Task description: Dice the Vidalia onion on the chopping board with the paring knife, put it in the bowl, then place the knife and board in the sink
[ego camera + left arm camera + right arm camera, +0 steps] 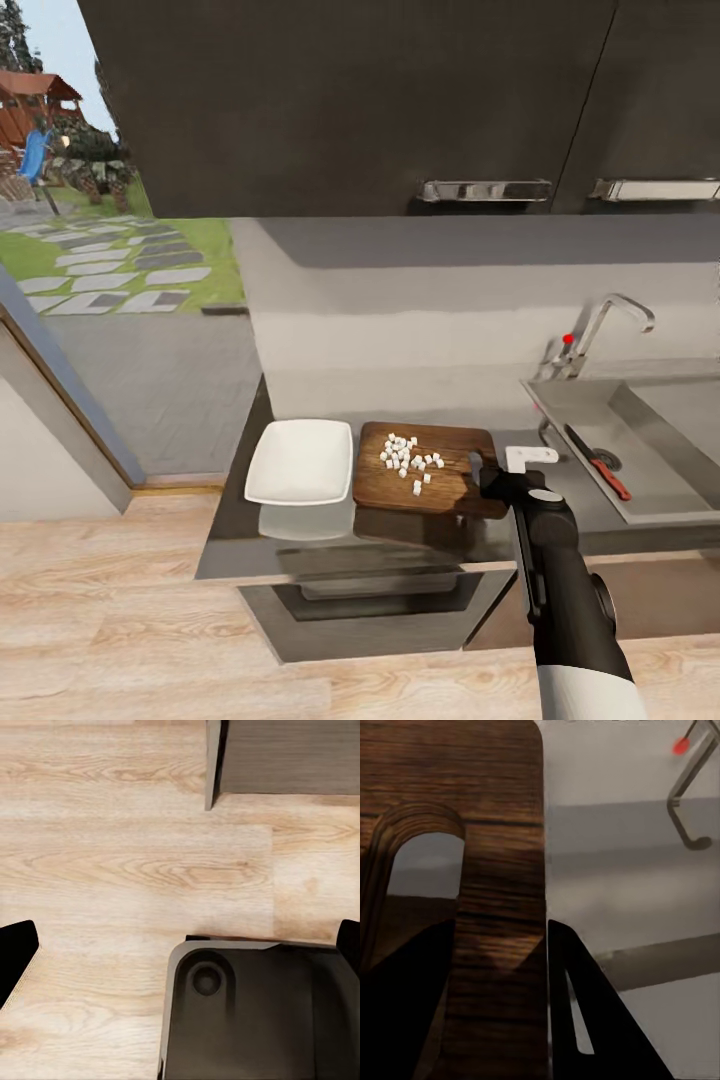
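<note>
The right claw [487, 477] sits at the right-hand end of the dark brown wooden chopping board [425, 480], and its wrist camera shows the dark fingers [585, 1020] flanking the board's handle end with its cut-out slot, one in the slot, the other outside the board's end edge. They appear pinched onto the wood, a grip that suits lifting or tipping the board as one piece rather than picking bits up singly. The diced onion [410, 460], a loose scatter of tiny pale whitish cubes, lies on the board's middle, so the cutting step looks finished and the transfer not yet done.

The shallow white squarish bowl [299, 462] stands just beside the board's left edge on the glossy grey tabletop [240, 545] and holds nothing. That closeness makes sense: the pieces need only a short tilt or sweep to land in it (a steep tilt could spill cubes past the rim).

The rectangular grey metal sink [650, 440] with its angular chrome tap [600, 335] lies to the right, and the small red-handled paring knife [598, 462] already rests inside the basin, so that item is stowed.

The left claw [180, 945] points down at the pale wood floor [112, 870]; its two dark fingertips [15, 952] stand wide apart with nothing between them.
</note>
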### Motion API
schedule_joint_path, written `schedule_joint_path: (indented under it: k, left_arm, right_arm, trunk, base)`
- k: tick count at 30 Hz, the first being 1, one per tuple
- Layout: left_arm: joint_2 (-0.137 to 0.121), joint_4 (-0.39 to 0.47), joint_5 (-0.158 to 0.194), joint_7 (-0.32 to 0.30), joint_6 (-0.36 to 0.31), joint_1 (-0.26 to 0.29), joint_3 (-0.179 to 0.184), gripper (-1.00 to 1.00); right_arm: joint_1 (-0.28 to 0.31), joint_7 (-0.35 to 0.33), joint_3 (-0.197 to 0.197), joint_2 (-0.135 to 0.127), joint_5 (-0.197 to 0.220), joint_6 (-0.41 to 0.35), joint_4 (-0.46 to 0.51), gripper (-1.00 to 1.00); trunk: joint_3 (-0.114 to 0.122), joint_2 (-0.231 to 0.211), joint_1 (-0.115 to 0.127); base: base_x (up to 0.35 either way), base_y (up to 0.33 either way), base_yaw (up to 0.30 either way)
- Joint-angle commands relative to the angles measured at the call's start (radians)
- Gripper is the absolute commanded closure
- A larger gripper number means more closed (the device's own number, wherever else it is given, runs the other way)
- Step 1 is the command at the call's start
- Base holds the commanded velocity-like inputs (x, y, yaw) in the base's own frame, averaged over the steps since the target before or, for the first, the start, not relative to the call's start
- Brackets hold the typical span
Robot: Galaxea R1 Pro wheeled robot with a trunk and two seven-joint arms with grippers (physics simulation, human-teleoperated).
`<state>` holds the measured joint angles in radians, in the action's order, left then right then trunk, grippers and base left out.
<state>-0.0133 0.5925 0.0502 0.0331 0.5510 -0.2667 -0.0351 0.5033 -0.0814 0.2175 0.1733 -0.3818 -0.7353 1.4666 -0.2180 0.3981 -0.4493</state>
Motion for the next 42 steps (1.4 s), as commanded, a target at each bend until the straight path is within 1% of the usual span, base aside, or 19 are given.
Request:
schedule_joint_path:
  k: [1, 16, 36, 42]
  left_arm:
    - [-0.001, 0.001, 0.005, 0.002, 0.001, 0.000, 0.003, -1.00]
    - [-0.001, 0.001, 0.005, 0.002, 0.001, 0.000, 0.003, -1.00]
    - [-0.001, 0.000, 0.005, 0.002, 0.001, 0.000, 0.003, -1.00]
    - [-0.001, 0.000, 0.005, 0.002, 0.001, 0.000, 0.003, -1.00]
  right_arm:
    - [0.000, -0.009, 0.002, 0.001, -0.009, -0.004, 0.001, 1.00]
    - [0.000, -0.009, 0.002, 0.001, -0.009, -0.004, 0.001, 1.00]
    - [0.000, -0.009, 0.002, 0.001, -0.009, -0.004, 0.001, 1.00]
    - [0.001, -0.009, 0.001, 0.001, -0.009, -0.004, 0.001, 1.00]
  trunk:
    - [0.000, 0.002, -0.001]
    - [0.024, 0.002, -0.001]
    - [0.056, 0.002, -0.001]
    - [0.065, 0.002, -0.001]
  base:
    - [0.000, 0.189, -0.065]
    - [0.000, 0.188, -0.065]
    - [0.000, 0.013, -0.065]
    - [0.000, 0.220, -0.065]
